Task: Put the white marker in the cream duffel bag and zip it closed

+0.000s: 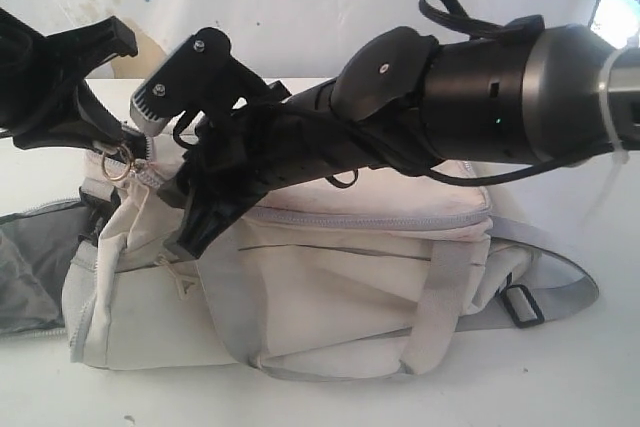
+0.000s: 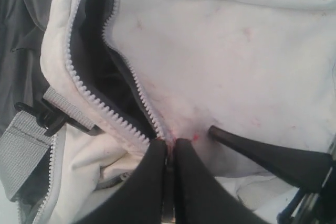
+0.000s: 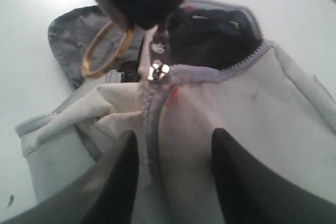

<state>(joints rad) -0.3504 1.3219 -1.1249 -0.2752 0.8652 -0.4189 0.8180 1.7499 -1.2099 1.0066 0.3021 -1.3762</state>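
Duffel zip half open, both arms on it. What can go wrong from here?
1. The left hand pinches only the small zipper pull, which may slip out under tension.
2. The right hand stands open astride the closed seam, not clamping the cream duffel bag. The soft fabric could bunch and drag along instead of the zip running.
3. The white marker shows in no view, so it may end up zipped outside.

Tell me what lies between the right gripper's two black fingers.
A closed stretch of grey zipper on the stained cream fabric duffel bag, seen in the right wrist view.
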